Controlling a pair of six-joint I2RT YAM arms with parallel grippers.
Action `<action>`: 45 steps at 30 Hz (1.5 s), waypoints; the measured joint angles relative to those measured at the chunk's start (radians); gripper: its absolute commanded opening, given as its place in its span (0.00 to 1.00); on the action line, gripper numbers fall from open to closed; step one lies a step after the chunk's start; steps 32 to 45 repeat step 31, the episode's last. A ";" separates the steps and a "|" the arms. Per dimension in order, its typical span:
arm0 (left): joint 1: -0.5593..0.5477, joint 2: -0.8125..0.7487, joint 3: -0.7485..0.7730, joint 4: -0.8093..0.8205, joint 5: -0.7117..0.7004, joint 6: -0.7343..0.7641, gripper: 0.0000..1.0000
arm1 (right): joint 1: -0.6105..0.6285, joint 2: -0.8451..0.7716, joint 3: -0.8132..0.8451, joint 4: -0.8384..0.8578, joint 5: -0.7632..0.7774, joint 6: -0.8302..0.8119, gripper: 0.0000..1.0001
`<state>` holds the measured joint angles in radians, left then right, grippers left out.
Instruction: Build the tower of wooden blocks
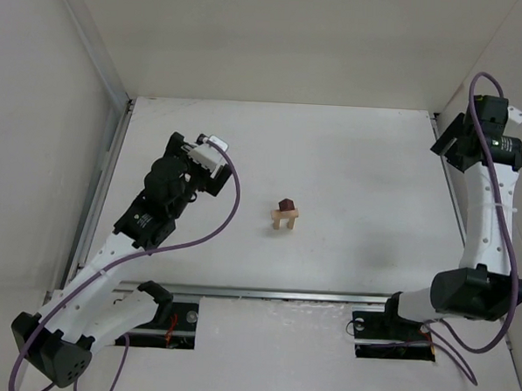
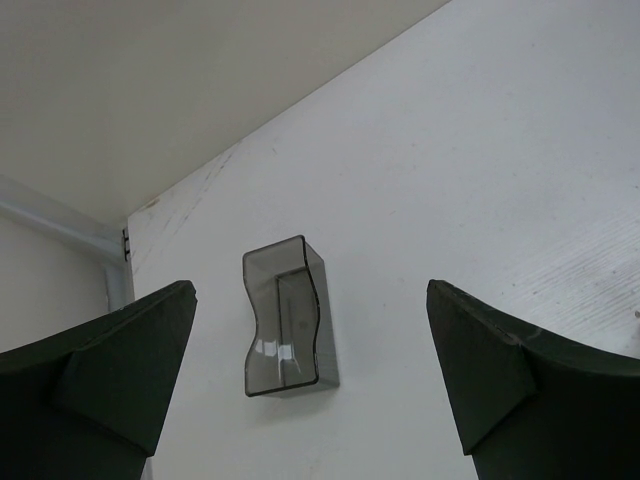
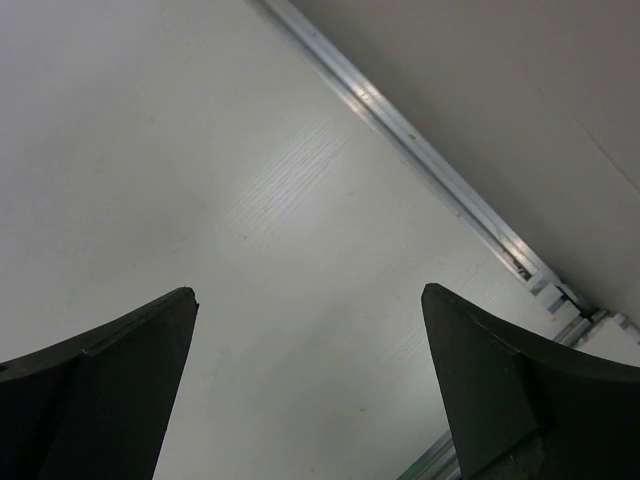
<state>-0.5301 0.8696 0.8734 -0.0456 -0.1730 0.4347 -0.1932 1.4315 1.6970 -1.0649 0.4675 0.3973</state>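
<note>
The wood block tower (image 1: 284,214) stands near the middle of the table as a small arch. Two short pale uprights carry a pale flat plank (image 1: 284,213), and a dark red-brown cube (image 1: 286,204) sits on top. My left gripper (image 1: 189,148) is well to the tower's left, open and empty (image 2: 310,290), and faces the table's back edge, angled to the right. My right gripper (image 1: 452,135) is raised at the table's far right edge. It is open (image 3: 308,292) with only bare table between its fingers. Neither wrist view shows the tower.
A small translucent grey tray (image 2: 288,318) lies on the table just ahead of my left fingers. A metal rail (image 3: 420,150) runs along the table's right edge under the wall. Walls enclose the table on the left, back and right.
</note>
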 measured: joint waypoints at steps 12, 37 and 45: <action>0.002 -0.002 -0.014 0.002 0.005 -0.013 1.00 | 0.018 -0.119 -0.061 0.064 -0.133 -0.028 1.00; 0.002 -0.002 -0.015 0.004 0.024 -0.029 1.00 | 0.018 -0.156 -0.086 0.090 -0.144 -0.048 1.00; 0.002 -0.002 -0.015 0.004 0.024 -0.029 1.00 | 0.018 -0.156 -0.086 0.090 -0.144 -0.048 1.00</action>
